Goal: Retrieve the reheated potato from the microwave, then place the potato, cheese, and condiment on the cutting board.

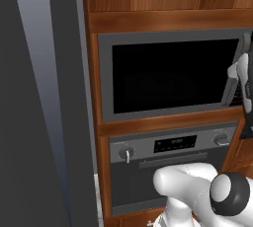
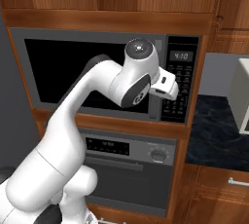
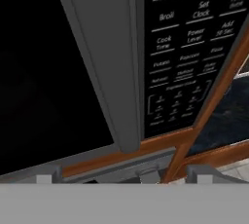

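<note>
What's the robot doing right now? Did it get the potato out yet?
End effector open, empty, up close to the microwave handle. Microwave door shut, potato not out yet. Nothing blocking the handle.

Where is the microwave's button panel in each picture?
Left base view: keypad panel not in it, hidden behind the arm at the right edge.
Right base view: keypad panel, right of the arm's wrist.
Hand view: upper right, close up.
Shared landmark: the microwave, its black door.

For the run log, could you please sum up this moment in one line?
microwave: door shut | fingers: open, empty, by door handle | potato: not retrieved
</note>
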Tool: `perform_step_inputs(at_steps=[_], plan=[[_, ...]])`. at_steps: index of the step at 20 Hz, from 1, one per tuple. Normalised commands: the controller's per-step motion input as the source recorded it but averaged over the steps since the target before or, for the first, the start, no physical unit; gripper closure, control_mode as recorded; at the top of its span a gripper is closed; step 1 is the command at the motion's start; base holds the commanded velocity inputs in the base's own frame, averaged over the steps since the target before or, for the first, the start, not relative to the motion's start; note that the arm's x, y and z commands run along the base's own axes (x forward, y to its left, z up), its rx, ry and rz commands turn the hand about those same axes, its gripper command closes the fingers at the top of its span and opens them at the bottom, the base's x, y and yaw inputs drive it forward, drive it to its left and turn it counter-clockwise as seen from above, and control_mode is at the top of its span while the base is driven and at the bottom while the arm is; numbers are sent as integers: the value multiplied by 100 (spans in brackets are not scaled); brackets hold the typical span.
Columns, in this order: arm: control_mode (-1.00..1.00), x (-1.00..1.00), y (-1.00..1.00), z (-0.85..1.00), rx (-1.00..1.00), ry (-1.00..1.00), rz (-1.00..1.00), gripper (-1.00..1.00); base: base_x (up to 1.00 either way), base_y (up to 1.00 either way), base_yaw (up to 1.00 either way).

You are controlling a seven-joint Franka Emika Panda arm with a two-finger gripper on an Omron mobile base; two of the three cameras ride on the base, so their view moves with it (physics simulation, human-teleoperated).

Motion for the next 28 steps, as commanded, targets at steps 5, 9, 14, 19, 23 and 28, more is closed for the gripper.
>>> perform_step_inputs(at_steps=[5, 9, 14, 19, 23, 28], plan=[[-100, 36, -5, 0, 2, 0, 0, -100, 0, 0, 0], [-100, 41, -5, -3, 1, -3, 0, -100, 0, 0, 0], [-100, 46, -10, -2, 0, -6, 0, -100, 0, 0, 0], [-100, 31, -2, -12, 0, -6, 1, -100, 0, 0, 0], [-100, 23, 0, -20, 0, -6, 3, 100, 0, 0, 0], [-100, 21, 1, -24, 0, -5, 5, 100, 0, 0, 0]])
